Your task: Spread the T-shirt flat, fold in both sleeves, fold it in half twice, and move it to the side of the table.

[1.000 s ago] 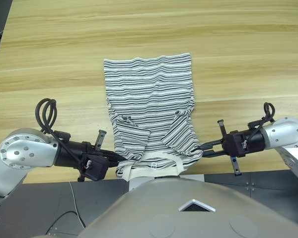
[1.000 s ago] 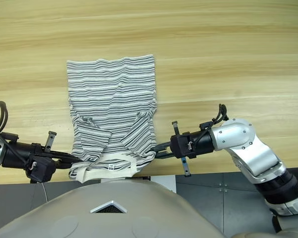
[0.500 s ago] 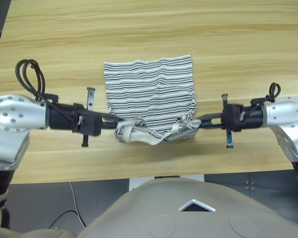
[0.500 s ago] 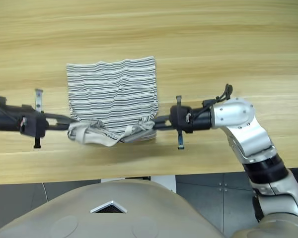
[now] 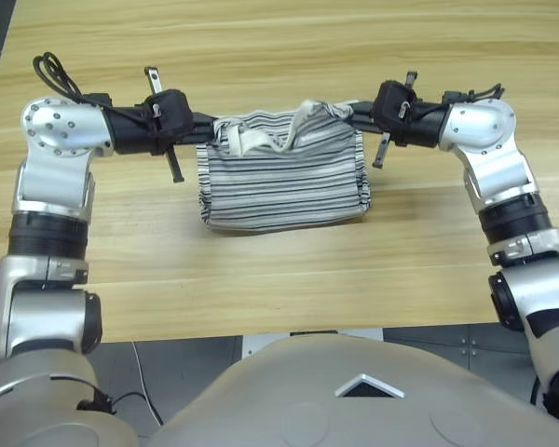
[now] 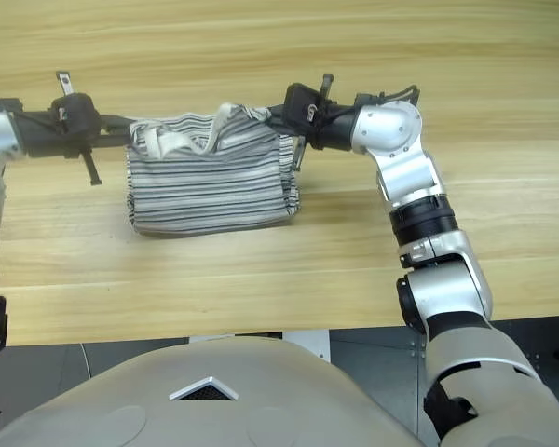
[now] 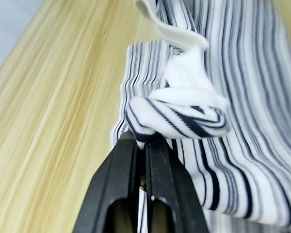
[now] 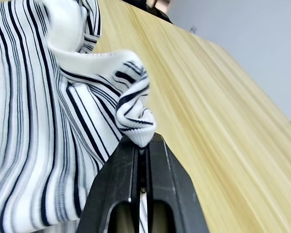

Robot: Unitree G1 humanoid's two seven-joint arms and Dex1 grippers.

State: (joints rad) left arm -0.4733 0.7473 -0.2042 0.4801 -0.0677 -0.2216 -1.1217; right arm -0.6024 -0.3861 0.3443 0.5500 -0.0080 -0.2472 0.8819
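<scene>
Left gripper (image 5: 216,128) and right gripper (image 5: 347,110) each pinch a bunched corner of the shirt (image 5: 284,182), folded over on the table (image 5: 261,279); release unevenly and that slack top edge could land crooked and wrinkled.

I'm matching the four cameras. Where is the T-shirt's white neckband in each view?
Left eye view: neckband on the far edge of the T-shirt, between left gripper and right gripper.
Right eye view: same edge.
Left wrist view: just beyond the left gripper's tips.
Right wrist view: just beyond the right gripper's tips.
Shared landmark: wooden table.
</scene>
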